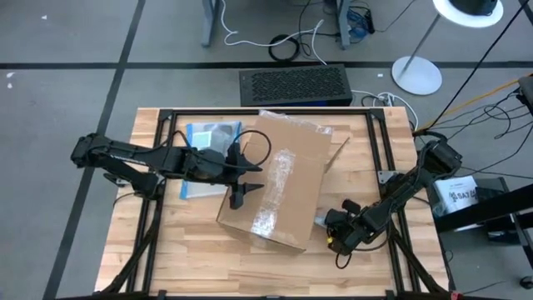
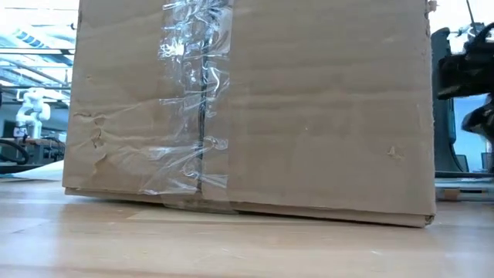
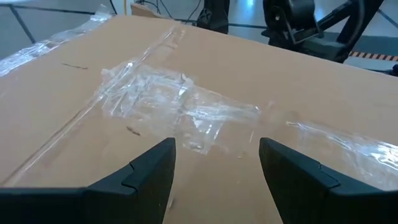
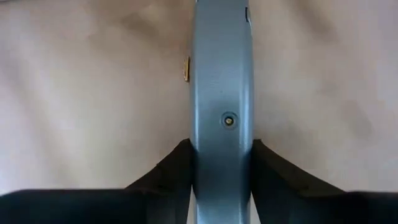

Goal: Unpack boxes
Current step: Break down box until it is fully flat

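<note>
Meanwhile right gripper point(image 4: 221, 162) clamping grey tool point(image 4: 222, 93) beside box point(image 1: 279, 179)

A robotics lab: wooden table point(image 1: 200, 250) on a black frame, grey carpet, loose cables point(image 1: 287, 43), a lamp stand point(image 1: 416, 73), a small white robot point(image 2: 29, 108) behind

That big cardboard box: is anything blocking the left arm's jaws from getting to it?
Nothing visible does. The left gripper hangs with open jaws right over the box, above its crumpled clear tape, with only air between. The right gripper is off beside the box, closed on a grey tool.
</note>
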You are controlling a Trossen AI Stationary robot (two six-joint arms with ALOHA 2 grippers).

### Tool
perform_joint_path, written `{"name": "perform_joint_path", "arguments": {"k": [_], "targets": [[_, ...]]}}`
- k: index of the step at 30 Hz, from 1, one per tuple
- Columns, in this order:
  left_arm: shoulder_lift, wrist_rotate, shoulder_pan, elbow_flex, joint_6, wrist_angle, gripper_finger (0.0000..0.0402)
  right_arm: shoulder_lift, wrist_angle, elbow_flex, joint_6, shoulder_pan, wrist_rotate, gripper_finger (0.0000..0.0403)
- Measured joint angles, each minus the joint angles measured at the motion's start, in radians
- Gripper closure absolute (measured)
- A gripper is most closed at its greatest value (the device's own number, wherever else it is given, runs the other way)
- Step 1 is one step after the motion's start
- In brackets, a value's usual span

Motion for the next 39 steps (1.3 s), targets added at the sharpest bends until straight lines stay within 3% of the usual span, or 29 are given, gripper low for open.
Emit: {"name": "perform_joint_path", "arguments": {"k": [4,13,22,31,39], "targets": [[0.0,0.0,0.0,0.0,0.017,0.021,0.0165,-0.017,-0.039,0.07,-0.047,0.004,-0.08,0.0282],[-0.031,0.003,-0.025,0.0,0.113,0.053,0.0165,-0.021,-0.235,0.311,-0.08,0.067,-0.062,0.0282],[-0.046,0.003,-0.137,0.0,0.314,0.084,0.0165,-0.023,-0.398,0.589,-0.069,0.137,-0.03,0.0282],[-0.045,-0.024,-0.268,0.0,0.459,0.168,0.0165,-0.023,-0.439,0.796,-0.051,0.16,-0.038,0.0282],[-0.002,-0.119,-0.331,0.0,0.585,0.229,0.0165,-0.024,-0.5,0.966,-0.059,0.159,-0.054,0.0282]]}}
